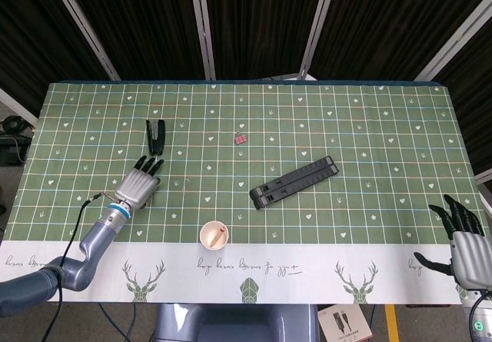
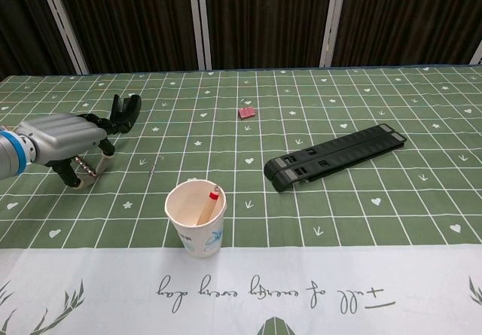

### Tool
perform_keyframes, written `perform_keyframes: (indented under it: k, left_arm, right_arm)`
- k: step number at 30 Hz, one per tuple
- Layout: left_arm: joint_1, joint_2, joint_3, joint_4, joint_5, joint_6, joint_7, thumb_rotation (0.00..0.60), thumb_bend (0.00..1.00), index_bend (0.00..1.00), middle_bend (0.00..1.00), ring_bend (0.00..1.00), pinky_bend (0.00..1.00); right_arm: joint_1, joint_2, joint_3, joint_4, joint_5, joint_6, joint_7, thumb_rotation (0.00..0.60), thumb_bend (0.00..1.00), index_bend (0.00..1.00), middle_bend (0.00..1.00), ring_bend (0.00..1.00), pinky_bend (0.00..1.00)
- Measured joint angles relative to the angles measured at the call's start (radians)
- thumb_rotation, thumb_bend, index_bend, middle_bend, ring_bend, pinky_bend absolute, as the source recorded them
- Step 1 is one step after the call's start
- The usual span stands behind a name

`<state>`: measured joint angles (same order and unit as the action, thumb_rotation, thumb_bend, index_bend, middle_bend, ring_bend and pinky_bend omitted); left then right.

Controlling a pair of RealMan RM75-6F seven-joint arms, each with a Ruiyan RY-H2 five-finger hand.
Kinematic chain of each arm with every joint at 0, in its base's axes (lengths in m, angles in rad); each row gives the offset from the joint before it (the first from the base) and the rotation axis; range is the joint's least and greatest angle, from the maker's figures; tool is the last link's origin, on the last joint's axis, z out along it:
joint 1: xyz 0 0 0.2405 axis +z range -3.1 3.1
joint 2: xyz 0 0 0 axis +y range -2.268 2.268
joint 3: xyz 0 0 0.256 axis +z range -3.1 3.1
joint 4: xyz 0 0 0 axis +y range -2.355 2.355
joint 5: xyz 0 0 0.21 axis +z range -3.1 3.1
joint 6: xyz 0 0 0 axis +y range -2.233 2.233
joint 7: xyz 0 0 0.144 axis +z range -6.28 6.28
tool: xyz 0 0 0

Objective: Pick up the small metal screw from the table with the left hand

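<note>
The small metal screw (image 2: 153, 169) lies on the green grid cloth, a thin pale sliver left of centre; the head view barely shows it. My left hand (image 1: 139, 185) hovers low over the cloth to the left of the screw, a short gap away. In the chest view the left hand (image 2: 66, 142) has its fingers apart, some pointing down at the cloth, and it holds nothing. My right hand (image 1: 465, 239) hangs off the table's front right corner with fingers spread and empty; the chest view does not show it.
A black stapler (image 2: 124, 111) lies just behind the left hand. A paper cup (image 2: 196, 217) with a red-tipped stick stands near the front edge, right of the screw. A long black bar (image 2: 335, 156) lies right of centre, and a small pink piece (image 2: 246, 113) sits further back.
</note>
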<state>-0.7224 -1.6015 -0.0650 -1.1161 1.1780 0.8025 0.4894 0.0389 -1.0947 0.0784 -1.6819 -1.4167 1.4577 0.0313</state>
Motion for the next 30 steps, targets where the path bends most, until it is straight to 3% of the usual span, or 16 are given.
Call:
perform_keyframes:
  k: [5,13,30]
  left_arm:
    - [0.001,-0.006,0.002,0.009,-0.007,0.001,0.004,0.600,0.41,0.60,0.00,0.00,0.00]
    - [0.006,0.008,-0.006,-0.021,0.001,0.030,-0.014,0.600,0.41,0.60,0.00,0.00,0.00]
    - [0.033,0.131,-0.078,-0.275,-0.029,0.156,-0.063,0.600,0.42,0.61,0.00,0.00,0.00]
  right_arm:
    - [0.000,0.000,0.000,-0.001,0.001,0.000,0.000,0.600,0.05,0.18,0.00,0.00,0.09]
    - [-0.002,0.002,0.000,-0.004,0.001,0.002,-0.003,0.600,0.05,0.18,0.00,0.00,0.09]
    - [-0.003,0.002,0.000,-0.007,0.002,0.003,-0.007,0.600,0.05,0.18,0.00,0.00,0.09]
